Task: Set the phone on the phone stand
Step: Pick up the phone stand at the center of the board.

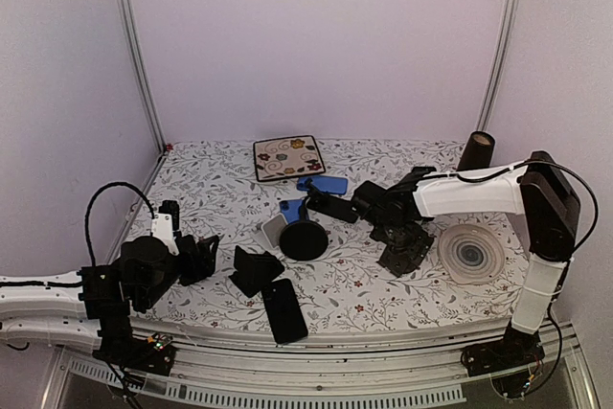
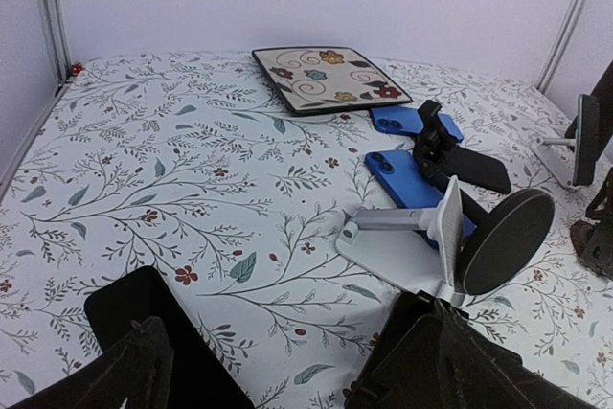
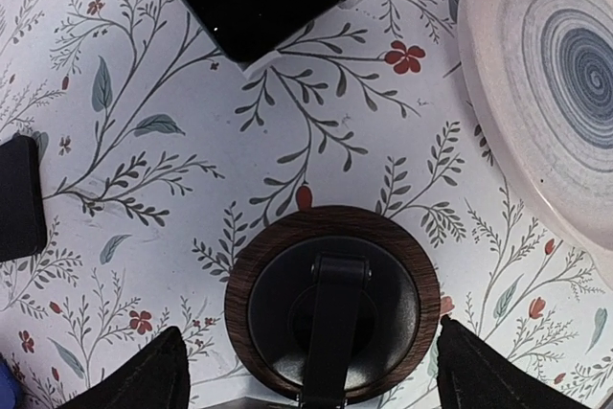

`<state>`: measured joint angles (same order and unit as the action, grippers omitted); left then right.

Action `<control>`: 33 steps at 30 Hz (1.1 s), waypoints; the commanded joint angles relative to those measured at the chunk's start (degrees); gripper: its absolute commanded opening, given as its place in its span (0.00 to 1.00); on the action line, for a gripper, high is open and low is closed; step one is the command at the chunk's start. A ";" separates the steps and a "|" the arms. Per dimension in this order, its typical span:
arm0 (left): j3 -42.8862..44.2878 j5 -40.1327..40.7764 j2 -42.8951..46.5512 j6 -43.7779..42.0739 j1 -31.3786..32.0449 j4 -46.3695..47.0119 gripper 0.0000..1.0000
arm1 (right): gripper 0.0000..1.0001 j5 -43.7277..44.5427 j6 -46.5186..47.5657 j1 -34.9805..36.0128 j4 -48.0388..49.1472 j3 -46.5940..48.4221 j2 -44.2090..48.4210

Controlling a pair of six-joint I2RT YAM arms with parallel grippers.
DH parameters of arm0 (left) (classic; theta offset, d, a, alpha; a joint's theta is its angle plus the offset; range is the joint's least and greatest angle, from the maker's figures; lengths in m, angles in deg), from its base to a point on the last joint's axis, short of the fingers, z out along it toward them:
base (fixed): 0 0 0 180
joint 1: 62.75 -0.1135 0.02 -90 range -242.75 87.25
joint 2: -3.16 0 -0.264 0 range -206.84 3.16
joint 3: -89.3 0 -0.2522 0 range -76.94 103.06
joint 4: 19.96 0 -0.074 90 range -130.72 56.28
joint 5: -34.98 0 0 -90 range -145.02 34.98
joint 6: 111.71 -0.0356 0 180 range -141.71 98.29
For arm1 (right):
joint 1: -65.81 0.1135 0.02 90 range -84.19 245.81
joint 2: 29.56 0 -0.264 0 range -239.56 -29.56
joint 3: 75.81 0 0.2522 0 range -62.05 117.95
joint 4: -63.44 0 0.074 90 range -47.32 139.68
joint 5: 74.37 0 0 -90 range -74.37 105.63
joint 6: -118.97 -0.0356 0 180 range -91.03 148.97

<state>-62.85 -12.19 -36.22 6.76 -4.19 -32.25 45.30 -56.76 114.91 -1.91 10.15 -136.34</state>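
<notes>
Jaws of right end effector gape over stand.

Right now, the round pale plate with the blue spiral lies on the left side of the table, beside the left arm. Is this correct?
Not quite. The round pale plate with the blue spiral lies on the right side of the table, beside the right arm, as the top external view shows.

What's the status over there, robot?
Left gripper and right gripper open, empty. Right hovers over round wood-rimmed stand. Black phone flat near front edge, untouched. Swirl plate close beside stand.
</notes>
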 commanded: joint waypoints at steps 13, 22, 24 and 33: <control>0.15 -0.02 0.18 -0.87 -0.77 1.36 0.97 | 0.47 2.37 9.58 0.88 3.07 0.53 -0.26; 0.24 -0.07 0.09 -0.87 -0.75 1.41 0.97 | 0.44 0.96 35.13 1.29 24.23 -10.71 8.80; 0.24 -0.03 -0.06 -0.89 -0.81 1.42 0.97 | 0.44 -0.03 40.91 1.05 28.85 -13.18 11.23; 0.37 0.07 -0.40 -0.79 -0.74 1.25 0.97 | 0.45 -12.25 62.36 -3.61 44.92 -21.20 19.17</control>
<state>-62.83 -12.19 -36.48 6.76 -4.19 -32.25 39.23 -6.54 114.05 32.21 -9.36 -120.67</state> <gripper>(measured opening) 0.966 0.694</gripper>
